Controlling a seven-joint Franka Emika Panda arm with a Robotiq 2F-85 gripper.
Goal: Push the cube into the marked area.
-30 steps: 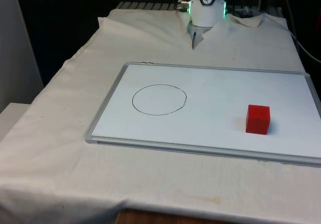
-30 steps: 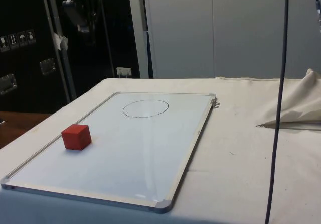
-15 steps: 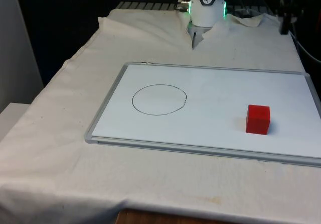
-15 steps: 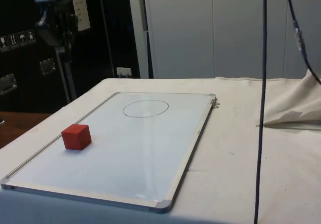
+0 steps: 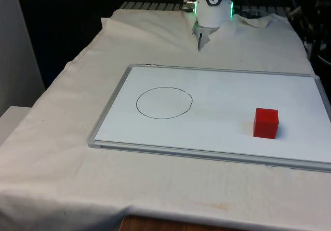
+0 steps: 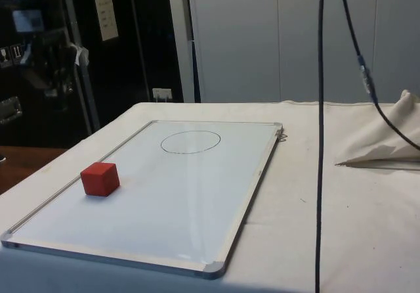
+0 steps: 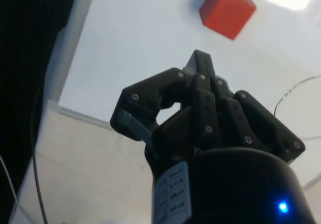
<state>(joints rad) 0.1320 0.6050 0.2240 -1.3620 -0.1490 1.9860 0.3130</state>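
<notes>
The claw (image 7: pixel 199 66), fingers together, is hanging above the whiteboard (image 5: pixel 222 94); the cube (image 5: pixel 266 123) is sitting well apart from the circle (image 5: pixel 164 102).

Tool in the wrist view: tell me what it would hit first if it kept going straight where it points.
Judging by the wrist view, the tool aims at bare whiteboard, just short of the red cube. It would probably touch the board first, with the cube next beyond. Depth is unclear.

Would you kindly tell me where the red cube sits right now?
The red cube rests on the whiteboard toward the front view's right, well apart from the drawn circle.
</notes>
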